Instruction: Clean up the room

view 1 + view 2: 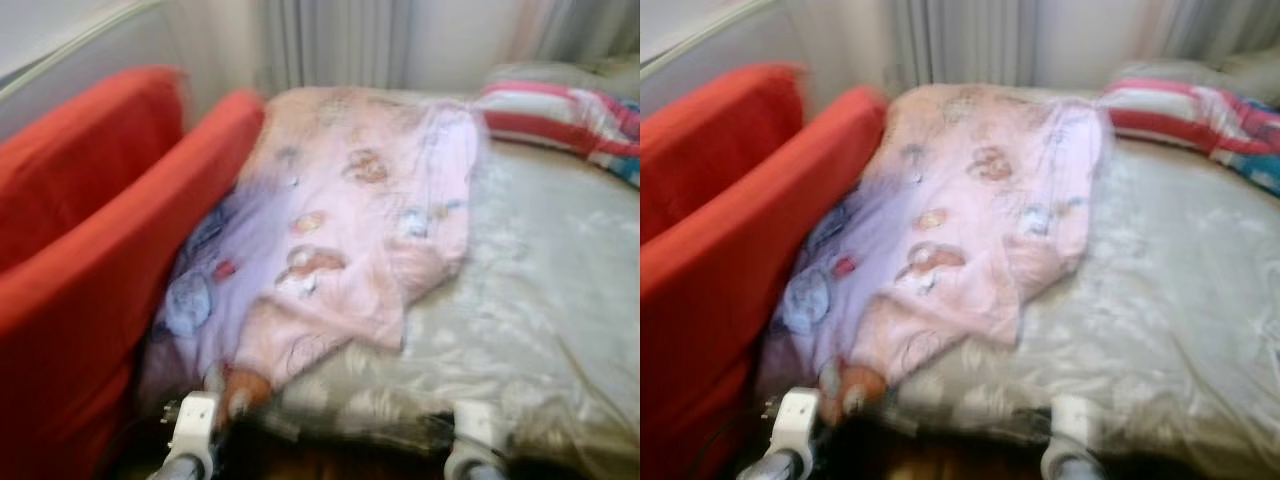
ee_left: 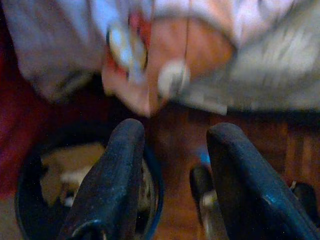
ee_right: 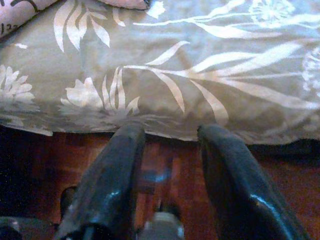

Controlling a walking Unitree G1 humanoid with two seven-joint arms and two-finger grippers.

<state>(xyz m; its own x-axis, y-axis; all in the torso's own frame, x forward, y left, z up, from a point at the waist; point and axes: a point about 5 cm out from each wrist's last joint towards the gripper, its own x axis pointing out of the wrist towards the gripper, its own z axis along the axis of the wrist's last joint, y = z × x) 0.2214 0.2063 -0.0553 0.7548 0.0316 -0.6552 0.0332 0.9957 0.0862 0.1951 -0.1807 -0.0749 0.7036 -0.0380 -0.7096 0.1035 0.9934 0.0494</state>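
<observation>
A pink blanket [image 1: 350,220] with cartoon prints lies crumpled across the left part of a bed, and one corner hangs over the near edge [image 2: 160,75]. The bed's grey floral bedspread [image 1: 540,300] is bare to the right. My left gripper [image 2: 175,135] is open and held low in front of the bed edge, just below the hanging blanket corner. My right gripper [image 3: 172,135] is open too, held before the bedspread's hem [image 3: 165,95] above the wood floor. Nothing is between either pair of fingers. The eye views are blurred.
A red armchair [image 1: 90,250] stands tight against the bed's left side. A striped pillow [image 1: 560,115] lies at the far right of the bed. Pale curtains [image 1: 330,40] hang behind. A dark round bin [image 2: 30,200] with scraps sits on the floor under my left gripper.
</observation>
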